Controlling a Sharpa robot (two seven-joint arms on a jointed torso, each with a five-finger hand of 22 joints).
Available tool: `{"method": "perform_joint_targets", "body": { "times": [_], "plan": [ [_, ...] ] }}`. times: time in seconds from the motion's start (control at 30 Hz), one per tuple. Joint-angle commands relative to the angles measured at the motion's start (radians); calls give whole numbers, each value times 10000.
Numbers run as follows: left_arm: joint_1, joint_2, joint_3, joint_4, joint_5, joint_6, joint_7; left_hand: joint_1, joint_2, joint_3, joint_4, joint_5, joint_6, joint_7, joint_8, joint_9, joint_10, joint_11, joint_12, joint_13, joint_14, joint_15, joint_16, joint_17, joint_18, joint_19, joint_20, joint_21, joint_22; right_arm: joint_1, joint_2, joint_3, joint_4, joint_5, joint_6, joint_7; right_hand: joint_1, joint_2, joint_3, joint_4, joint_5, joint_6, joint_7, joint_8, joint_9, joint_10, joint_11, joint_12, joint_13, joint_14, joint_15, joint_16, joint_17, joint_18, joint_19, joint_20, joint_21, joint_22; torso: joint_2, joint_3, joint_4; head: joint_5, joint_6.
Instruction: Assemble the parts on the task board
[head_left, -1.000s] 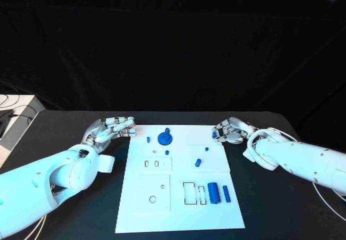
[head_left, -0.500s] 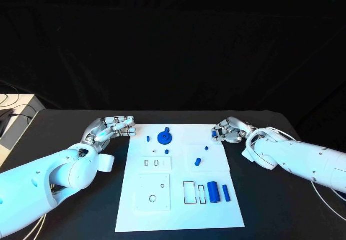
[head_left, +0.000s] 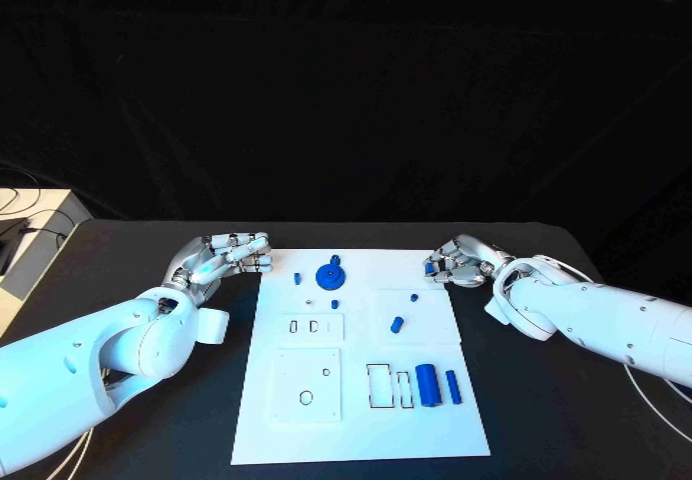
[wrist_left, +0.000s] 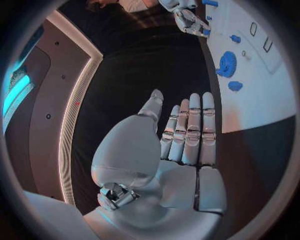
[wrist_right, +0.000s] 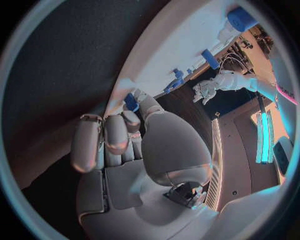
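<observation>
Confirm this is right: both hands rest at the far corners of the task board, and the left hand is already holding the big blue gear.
One thing is wrong. The left hand holds nothing; the head view shows the big blue gear standing on the task board, apart from that hand. The rest stands: the left hand and the right hand sit at the board's far corners.

One task board, at least eight blue parts, two hands.
</observation>
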Motion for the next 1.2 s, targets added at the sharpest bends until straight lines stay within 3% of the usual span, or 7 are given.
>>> {"method": "perform_joint_targets", "body": {
  "times": [0.03,0.23,0.5,0.7,0.87,0.97,1.2],
  "plan": [
    [-6,8,8,5,-7,154,93,0,66,-30,-48,-14,24,6,1,10,-31,43,-34,-3,64,7,-53,8,-78,55,-9,-62,-13,-5,1,6,44,0,-209,42,60,122,80,-54,-32,181,19,35,13,23,-78,65,27,-3,-71,73,26,-71,358,-67,87,1839,-4,1,2,-2,17],
    [-6,14,8,-9,-5,157,92,0,66,-30,-48,-14,24,6,1,10,-31,43,-34,-3,64,7,-53,8,-78,55,-9,-62,-13,2,-84,9,217,29,-402,-27,43,179,253,-247,-275,272,-9,16,6,40,-100,19,65,-1,-94,62,59,-89,352,-107,103,1840,-10,2,-12,41,13],
    [-7,33,8,-74,4,152,92,0,66,-30,-48,-14,24,6,1,10,-31,43,-34,-3,64,7,-53,8,-78,55,-9,-62,-13,156,-342,47,867,43,-610,-350,-17,133,313,-310,-319,285,-13,17,7,60,-104,1,93,3,-97,46,72,-91,352,-113,107,1840,-25,-5,-13,43,57],
    [-8,58,8,-116,8,153,91,0,66,-30,-48,-14,24,6,1,10,-31,43,-34,-3,64,7,-53,8,-78,55,-9,-62,-13,298,-457,63,1695,42,-709,-963,-29,110,315,-325,-331,283,-10,13,5,69,-104,0,100,0,-97,33,63,-90,354,-115,106,1839,-65,-7,-31,115,28],
    [-10,69,8,-126,9,151,89,0,66,-30,-48,-14,24,6,1,10,-31,43,-34,-3,64,7,-53,8,-78,55,-9,-62,-13,351,-328,53,2511,-54,-792,-1721,-56,109,324,-323,-331,276,-4,8,4,74,-101,-11,102,-3,-97,9,40,-84,347,-115,70,1830,-133,-21,-52,307,-69],
    [-13,80,7,-141,15,149,83,0,66,-30,-48,-14,24,6,1,10,-31,43,-34,-3,64,7,-53,8,-78,55,-9,-62,-13,350,-123,13,3010,-194,-794,-2227,-82,86,313,-316,-347,274,-5,7,4,64,-101,-34,90,-6,-97,-9,20,-78,340,-115,35,1821,-163,-19,-57,383,-112],
    [-17,97,7,-122,24,149,72,0,66,-30,-48,-14,24,6,1,10,-31,43,-34,-3,64,7,-53,8,-78,55,-9,-62,-13,299,412,-108,4003,-874,-911,-3521,-101,79,319,-308,-401,297,-18,18,8,70,-110,-56,80,-3,-102,-50,-27,-68,331,-117,-18,1807,-226,-60,-19,407,-197]
  ]
}}
